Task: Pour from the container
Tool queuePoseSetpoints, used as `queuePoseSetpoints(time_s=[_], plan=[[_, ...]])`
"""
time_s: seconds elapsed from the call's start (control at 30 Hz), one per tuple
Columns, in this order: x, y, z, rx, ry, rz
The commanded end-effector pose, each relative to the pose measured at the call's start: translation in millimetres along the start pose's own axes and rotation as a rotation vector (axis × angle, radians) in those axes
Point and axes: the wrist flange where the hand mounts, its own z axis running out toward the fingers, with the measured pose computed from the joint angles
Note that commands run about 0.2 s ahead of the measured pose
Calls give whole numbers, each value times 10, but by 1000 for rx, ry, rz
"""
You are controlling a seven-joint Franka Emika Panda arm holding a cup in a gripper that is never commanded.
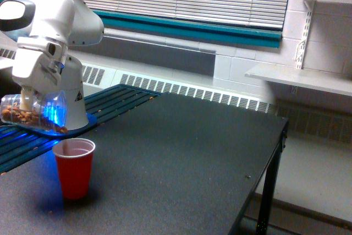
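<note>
The claw (25, 103) pinches the container (32, 115) — a clear cup lying almost on its side, brown bits gathered along its lower wall. Its mouth hangs just above the red cup (73, 168), which stands upright near the surface's (181, 158) front-left corner.
</note>
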Motion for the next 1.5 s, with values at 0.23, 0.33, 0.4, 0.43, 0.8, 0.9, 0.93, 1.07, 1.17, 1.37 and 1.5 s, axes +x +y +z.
queuePoseSetpoints(time_s=[0.23,0.33,0.4,0.43,0.8,0.9,0.93,1.07,1.17,1.37,1.5], plan=[[48,-75,-23,-21,6,-60],[47,-100,-19,-20,4,-67],[55,-116,-20,-19,5,-71],[57,-124,-18,-19,4,-71],[78,-142,-13,-41,-6,-105],[74,-148,-10,-48,-9,-113],[71,-151,-7,-49,-11,-115],[73,-169,-3,-56,-20,-127],[84,-194,-7,-54,-22,-127],[101,-215,-10,-63,-37,-141],[120,-227,-21,-68,-42,-149]])
